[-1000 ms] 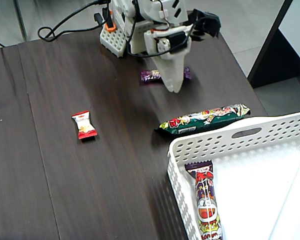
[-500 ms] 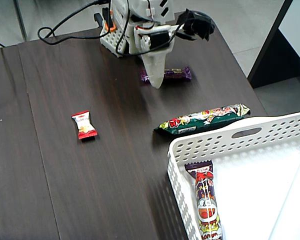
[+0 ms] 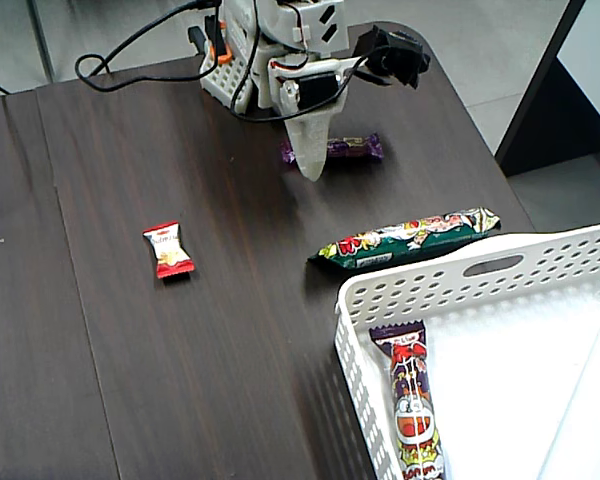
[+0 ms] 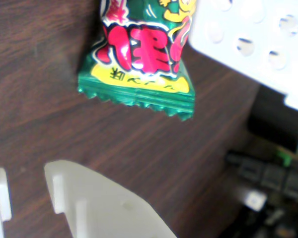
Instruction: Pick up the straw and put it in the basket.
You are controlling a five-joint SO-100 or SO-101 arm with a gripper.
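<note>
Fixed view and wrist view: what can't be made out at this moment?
- Straw: in neither view.
- Purple wrapper: a part left of its middle hidden by the gripper, fixed view.
- Gripper jaws: open or shut unclear; wrist view crops them at the bottom edge.
- Basket: cut off at right and bottom, fixed view.
- Green snack bar: cropped at top, wrist view.

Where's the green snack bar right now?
In the fixed view, the green snack bar lies on the table right of centre, just beyond the basket rim's far wall.
</note>
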